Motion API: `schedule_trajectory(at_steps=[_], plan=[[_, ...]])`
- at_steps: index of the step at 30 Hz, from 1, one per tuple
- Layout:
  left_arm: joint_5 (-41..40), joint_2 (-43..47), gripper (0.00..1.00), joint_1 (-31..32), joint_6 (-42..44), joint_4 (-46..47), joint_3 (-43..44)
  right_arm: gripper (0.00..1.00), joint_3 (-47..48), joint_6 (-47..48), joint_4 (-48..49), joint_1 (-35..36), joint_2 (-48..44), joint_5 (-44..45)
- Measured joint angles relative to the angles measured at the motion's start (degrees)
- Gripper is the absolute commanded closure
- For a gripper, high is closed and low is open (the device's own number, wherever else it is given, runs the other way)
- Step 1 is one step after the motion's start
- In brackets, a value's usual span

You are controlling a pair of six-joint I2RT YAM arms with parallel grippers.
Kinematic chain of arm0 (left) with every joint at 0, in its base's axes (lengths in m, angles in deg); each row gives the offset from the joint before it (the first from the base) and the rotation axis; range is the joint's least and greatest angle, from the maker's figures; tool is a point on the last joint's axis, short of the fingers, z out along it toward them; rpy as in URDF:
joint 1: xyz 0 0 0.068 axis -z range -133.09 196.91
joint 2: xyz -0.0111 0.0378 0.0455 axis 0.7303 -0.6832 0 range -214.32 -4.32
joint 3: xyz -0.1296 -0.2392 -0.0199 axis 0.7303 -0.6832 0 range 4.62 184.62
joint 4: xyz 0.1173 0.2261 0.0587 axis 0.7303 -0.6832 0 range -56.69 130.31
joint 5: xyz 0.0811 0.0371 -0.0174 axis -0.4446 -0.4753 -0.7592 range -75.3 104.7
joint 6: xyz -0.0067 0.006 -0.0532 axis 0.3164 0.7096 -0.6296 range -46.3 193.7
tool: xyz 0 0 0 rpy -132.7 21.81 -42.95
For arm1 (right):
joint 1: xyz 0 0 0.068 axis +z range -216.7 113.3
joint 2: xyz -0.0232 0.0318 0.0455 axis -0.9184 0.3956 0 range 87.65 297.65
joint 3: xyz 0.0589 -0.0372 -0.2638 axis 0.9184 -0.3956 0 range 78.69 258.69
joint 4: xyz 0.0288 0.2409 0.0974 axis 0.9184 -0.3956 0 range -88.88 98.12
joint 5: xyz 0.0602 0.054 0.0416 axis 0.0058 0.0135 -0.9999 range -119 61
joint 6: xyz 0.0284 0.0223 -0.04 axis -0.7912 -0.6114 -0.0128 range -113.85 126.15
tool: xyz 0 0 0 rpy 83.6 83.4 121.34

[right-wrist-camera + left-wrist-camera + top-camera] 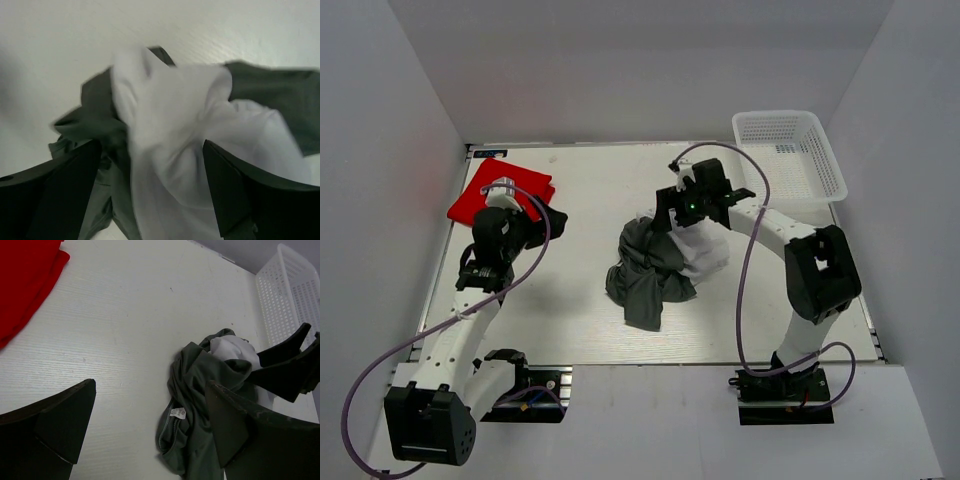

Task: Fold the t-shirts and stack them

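Observation:
A bright red t-shirt [500,190] lies flat at the table's far left, and its edge shows in the left wrist view [25,280]. My left gripper [555,222] [150,385] hovers open just to the right of it, with nothing between its fingers. At mid-table a dark grey t-shirt [645,275] [200,390] [90,125] sits crumpled in one heap with a white t-shirt [705,255] [232,347] [175,115]. My right gripper [665,212] [151,145] hangs over the heap's far side. Its jaws are wide apart, and the blurred white cloth lies between them unpinched.
A white plastic mesh basket [790,150] [292,295] stands at the table's far right corner. Grey walls close in the back and both sides. The arm bases sit at the near edge.

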Motion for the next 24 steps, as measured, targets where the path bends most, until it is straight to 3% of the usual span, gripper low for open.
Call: schedule_trajectory(at_steps=[5, 16, 24], plan=[[0.0, -1.0, 0.00, 0.0, 0.0, -0.1, -0.2, 0.10, -1.6, -0.6, -2.0, 1.2, 0.2, 6.8], [0.2, -0.9, 0.00, 0.0, 0.6, -0.2, -1.9, 0.10, -11.9, -4.0, 0.9, 1.2, -19.3, 18.6], [0.9, -0.9, 0.00, 0.0, 0.9, 0.1, -2.8, 0.10, -13.9, -5.1, -1.0, 0.9, -15.4, 24.2]])
